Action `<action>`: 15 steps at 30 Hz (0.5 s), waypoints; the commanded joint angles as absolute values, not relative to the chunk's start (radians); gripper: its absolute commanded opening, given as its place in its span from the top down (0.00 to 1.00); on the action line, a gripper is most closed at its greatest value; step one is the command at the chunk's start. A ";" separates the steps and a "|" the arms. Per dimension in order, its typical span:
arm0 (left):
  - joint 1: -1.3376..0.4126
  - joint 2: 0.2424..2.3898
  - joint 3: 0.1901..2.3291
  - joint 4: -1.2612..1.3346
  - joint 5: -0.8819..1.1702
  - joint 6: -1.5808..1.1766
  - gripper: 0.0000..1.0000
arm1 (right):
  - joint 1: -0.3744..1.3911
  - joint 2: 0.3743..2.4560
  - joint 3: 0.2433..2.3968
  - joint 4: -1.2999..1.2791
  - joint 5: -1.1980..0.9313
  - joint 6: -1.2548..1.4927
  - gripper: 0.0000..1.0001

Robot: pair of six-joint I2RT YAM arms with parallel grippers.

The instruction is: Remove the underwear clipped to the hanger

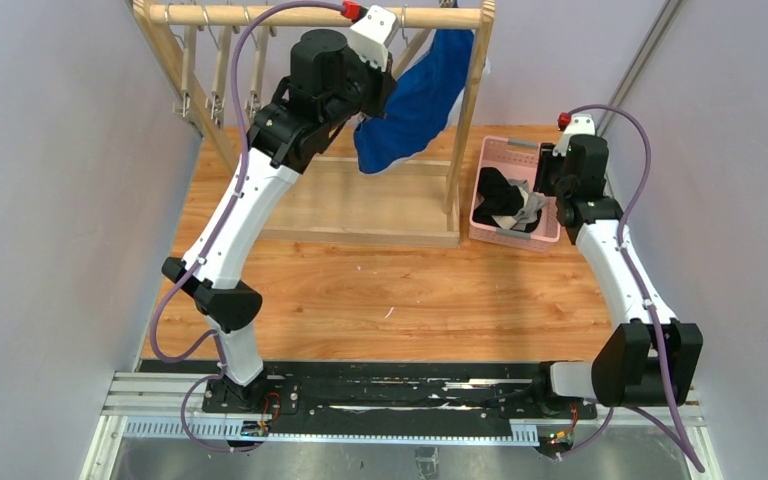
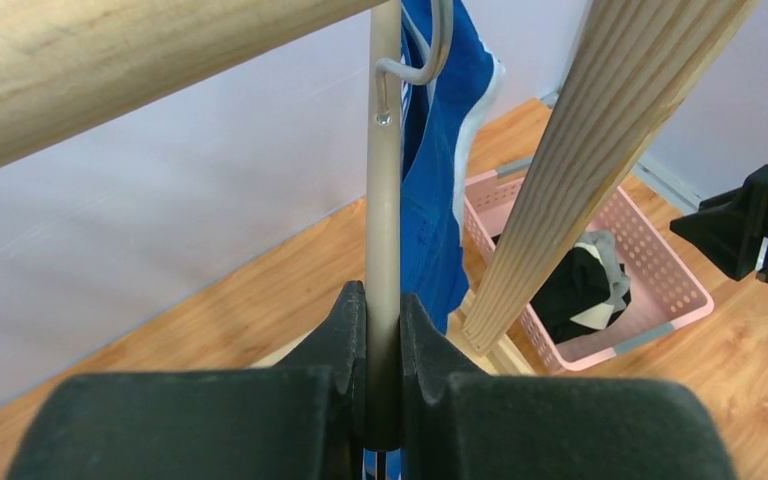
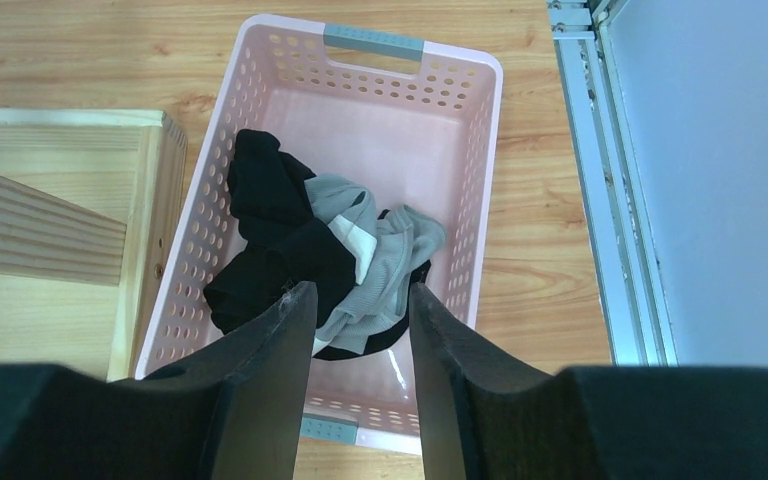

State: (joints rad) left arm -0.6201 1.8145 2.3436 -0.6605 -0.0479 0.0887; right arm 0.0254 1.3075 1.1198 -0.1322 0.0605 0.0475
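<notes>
The royal blue underwear (image 1: 415, 95) hangs from a wooden hanger on the wooden rack (image 1: 465, 130). In the left wrist view my left gripper (image 2: 383, 305) is shut on the hanger's wooden bar (image 2: 384, 190), with the blue underwear (image 2: 442, 170) just behind it. In the top view that gripper (image 1: 380, 80) is raised beside the cloth. The black underwear (image 3: 272, 240) and grey underwear (image 3: 380, 265) lie in the pink basket (image 3: 415, 140). My right gripper (image 3: 360, 300) is open and empty just above them, over the basket (image 1: 488, 180) in the top view.
Several empty clip hangers (image 1: 225, 60) hang on the left part of the rack's top rod (image 1: 260, 14). The rack's wooden base (image 1: 360, 215) sits left of the basket. Grey walls close in on both sides, with a metal rail (image 3: 585, 150) along the right.
</notes>
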 commanded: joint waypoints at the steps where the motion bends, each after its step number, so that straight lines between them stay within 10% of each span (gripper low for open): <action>1: -0.637 1.759 2.345 -0.641 -0.094 0.114 1.00 | 0.054 1.316 1.111 -0.118 0.068 0.031 0.59; 15: -0.641 1.633 2.258 -0.569 -0.186 0.158 1.00 | 0.058 1.368 1.112 -0.104 0.048 0.031 0.59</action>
